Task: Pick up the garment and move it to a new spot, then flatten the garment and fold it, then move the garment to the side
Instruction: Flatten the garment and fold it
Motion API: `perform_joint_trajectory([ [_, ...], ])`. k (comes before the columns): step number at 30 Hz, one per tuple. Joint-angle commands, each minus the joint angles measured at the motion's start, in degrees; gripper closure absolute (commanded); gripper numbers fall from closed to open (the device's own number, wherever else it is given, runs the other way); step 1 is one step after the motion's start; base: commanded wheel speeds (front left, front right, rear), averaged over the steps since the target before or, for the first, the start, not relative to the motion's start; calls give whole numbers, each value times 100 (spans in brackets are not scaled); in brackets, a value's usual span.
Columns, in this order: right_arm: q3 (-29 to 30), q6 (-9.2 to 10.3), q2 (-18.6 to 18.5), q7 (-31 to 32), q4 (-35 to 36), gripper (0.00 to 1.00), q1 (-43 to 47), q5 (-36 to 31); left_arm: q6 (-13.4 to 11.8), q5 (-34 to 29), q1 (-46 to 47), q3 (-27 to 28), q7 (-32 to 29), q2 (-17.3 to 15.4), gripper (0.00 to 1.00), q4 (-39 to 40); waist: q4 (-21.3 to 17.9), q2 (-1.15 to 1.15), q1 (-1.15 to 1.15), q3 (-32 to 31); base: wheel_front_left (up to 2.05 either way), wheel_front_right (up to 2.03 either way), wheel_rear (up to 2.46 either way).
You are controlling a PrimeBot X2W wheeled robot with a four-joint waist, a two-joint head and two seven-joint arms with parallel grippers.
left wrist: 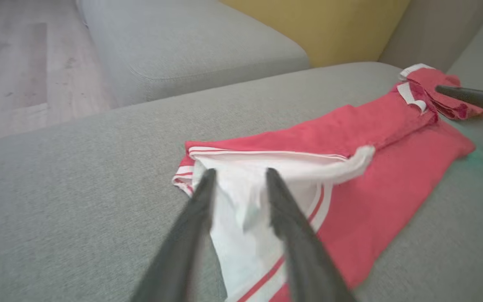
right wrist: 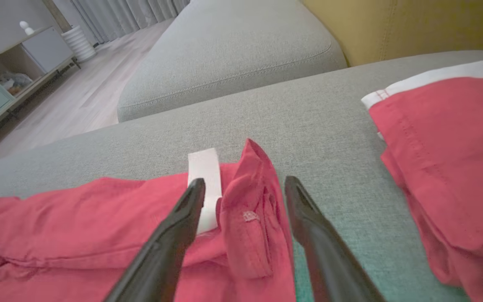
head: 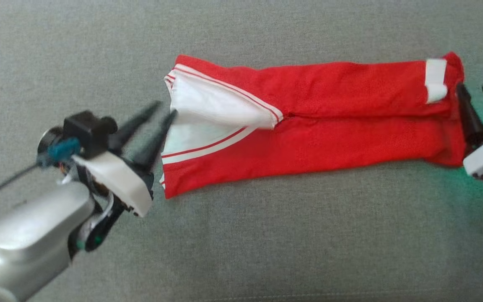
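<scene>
Well, garment (head: 329,121) on grey sofa cushion (head: 266,235), wooden floor (left wrist: 23,63) beyond.

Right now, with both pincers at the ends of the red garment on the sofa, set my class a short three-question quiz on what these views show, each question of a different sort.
1. True or false: the garment lies bunched in a heap on the grey cushion.
2. Which part of the garment does the left pincer point at? A: the white-lined, striped end. B: the opposite end. C: the middle.
3. Fill in: the right pincer's fingers stand ____, one on each side of a red fold.
Key: 1 false, it lies stretched out long; 2 A; 3 open.
</scene>
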State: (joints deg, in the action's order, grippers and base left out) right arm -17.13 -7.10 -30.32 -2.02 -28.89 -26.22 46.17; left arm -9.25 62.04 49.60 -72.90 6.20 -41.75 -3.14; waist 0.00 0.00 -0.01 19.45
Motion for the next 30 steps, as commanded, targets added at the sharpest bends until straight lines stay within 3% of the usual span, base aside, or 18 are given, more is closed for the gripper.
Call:
perform_joint_trajectory([
  [1,95,-39,-25,-179,219,0,296,-130,-242,-51,-37,330,322,-96,0,15,-13,0,1,-74,0,0,0],
  [6,536,-39,236,-523,394,0,940,-519,-1204,-379,-740,815,858,342,0,-188,16,0,1,-343,0,0,0],
  [10,970,-39,536,-597,473,0,1394,-684,-1883,-1347,-1774,1987,876,942,0,121,118,0,1,-623,0,0,0],
  [16,1556,-39,868,-534,239,0,1491,-992,-2368,-3363,-3395,3147,878,1823,0,759,475,0,1,-940,0,0,0],
  [18,1672,-39,914,-518,158,0,1454,-1042,-2348,-3521,-3620,3299,878,2002,0,874,560,0,1,-964,0,0,0],
  [26,2490,-39,1023,-300,-894,0,859,-1407,-1682,-4481,-4403,4000,879,2655,0,1052,1151,0,1,-915,0,0,0],
  [29,2737,-39,1040,-189,-1633,0,603,-1583,-1368,-4648,-4550,4330,879,2918,0,1060,1325,0,1,-834,0,0,0],
  [30,2777,-39,1054,-159,-1808,18,561,-1634,-1288,-4687,-4587,4399,879,2970,0,1048,1355,0,1,-827,0,0,0],
])
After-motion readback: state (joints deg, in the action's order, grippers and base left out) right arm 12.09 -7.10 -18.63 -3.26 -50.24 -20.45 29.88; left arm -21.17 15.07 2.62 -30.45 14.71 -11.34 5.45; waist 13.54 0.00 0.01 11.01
